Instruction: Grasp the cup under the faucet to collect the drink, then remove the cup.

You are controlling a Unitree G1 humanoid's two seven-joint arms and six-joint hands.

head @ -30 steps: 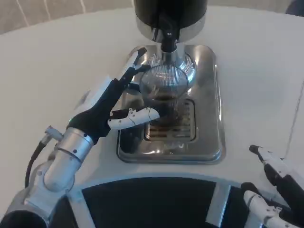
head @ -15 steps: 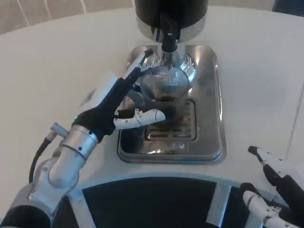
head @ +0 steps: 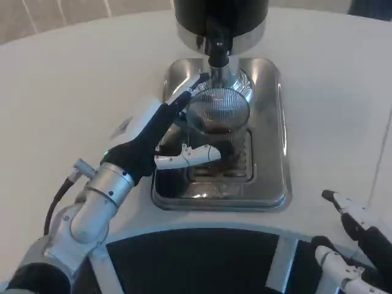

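A clear glass cup (head: 218,110) with dark drink in its bottom stands on the steel drip tray (head: 269,177), right under the faucet (head: 217,52) of the black dispenser (head: 220,15). My left hand (head: 160,138) reaches in from the left and brackets the cup. Its long fingers (head: 190,93) lie along the cup's left rim, and the thumb (head: 193,154) crosses in front of its base. The fingers are still spread rather than wrapped tight. My right hand (head: 355,245) rests at the bottom right, fingers apart and holding nothing.
The tray has a slotted grate (head: 236,168) just in front of the cup. White table (head: 73,79) spreads to the left and right of the tray. A dark curved edge (head: 196,257) runs along the bottom.
My left hand has slid right, so the fingers now reach the cup's rim and the thumb sits in front of its base. The cup has shifted slightly right. The right hand stays put.
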